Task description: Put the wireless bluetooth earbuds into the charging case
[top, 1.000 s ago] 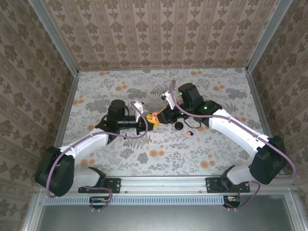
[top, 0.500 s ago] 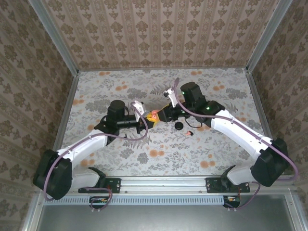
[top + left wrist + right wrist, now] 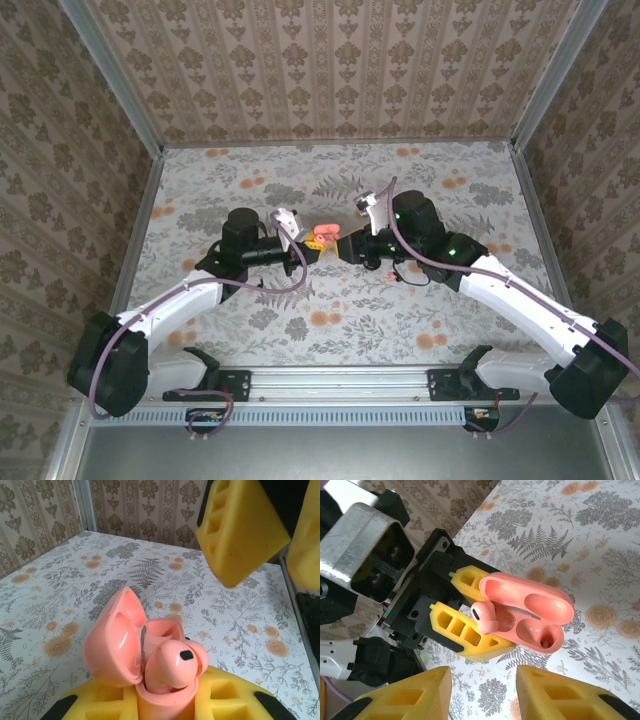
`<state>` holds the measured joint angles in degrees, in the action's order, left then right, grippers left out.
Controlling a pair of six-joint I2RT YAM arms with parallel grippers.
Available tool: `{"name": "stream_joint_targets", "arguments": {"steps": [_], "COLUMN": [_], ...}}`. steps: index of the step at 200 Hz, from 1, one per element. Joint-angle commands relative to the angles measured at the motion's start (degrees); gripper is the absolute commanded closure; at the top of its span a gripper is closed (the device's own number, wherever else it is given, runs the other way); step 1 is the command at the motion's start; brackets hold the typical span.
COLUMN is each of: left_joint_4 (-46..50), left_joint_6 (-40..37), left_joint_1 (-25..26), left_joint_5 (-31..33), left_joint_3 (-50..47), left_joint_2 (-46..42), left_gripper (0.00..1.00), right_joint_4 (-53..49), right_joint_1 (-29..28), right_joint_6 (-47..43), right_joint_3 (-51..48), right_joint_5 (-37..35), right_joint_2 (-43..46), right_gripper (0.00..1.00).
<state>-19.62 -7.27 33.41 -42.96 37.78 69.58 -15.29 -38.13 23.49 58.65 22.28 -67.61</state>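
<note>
Both arms are reaching inward, elbows bent, wrists nearly meeting. Left gripper [image 3: 314, 244] is pointing right, fingers [image 3: 455, 625] clamping the charging case [image 3: 527, 600]. Right gripper [image 3: 482, 695] is facing it close by, fingers [image 3: 240, 530] standing apart, holding nothing.

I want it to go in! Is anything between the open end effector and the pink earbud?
Nothing visible does. The small pink earbud sits partway in the open salmon-pink plastic case, with only air between it and the open right end effector.
</note>
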Motion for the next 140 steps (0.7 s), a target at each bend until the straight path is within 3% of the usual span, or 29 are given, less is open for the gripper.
{"name": "stream_joint_targets", "arguments": {"steps": [1,61,140], "left_joint_4": [-1.5,-1.2,-1.0], "left_joint_6": [0.0,-0.2,-0.4], "left_joint_1": [0.4,0.7,0.9], "left_joint_5": [0.1,0.5,1.3], "left_joint_3": [-0.2,-0.2,-0.3], "left_joint_2": [-0.5,-0.4,-0.8], "left_gripper": [0.84,0.84,0.84], "right_joint_4": [3.1,9.1,9.8], "right_joint_1": [-1.3,-2.1,-2.6], "right_joint_6": [5.1,8.2,8.5], "right_joint_3": [-1.0,-1.7,-1.3], "right_joint_5": [-3.5,-3.3,-2.7], "right_joint_2": [-0.8,-3.1,-5.1], "right_gripper": [0.65,0.72,0.76]}}
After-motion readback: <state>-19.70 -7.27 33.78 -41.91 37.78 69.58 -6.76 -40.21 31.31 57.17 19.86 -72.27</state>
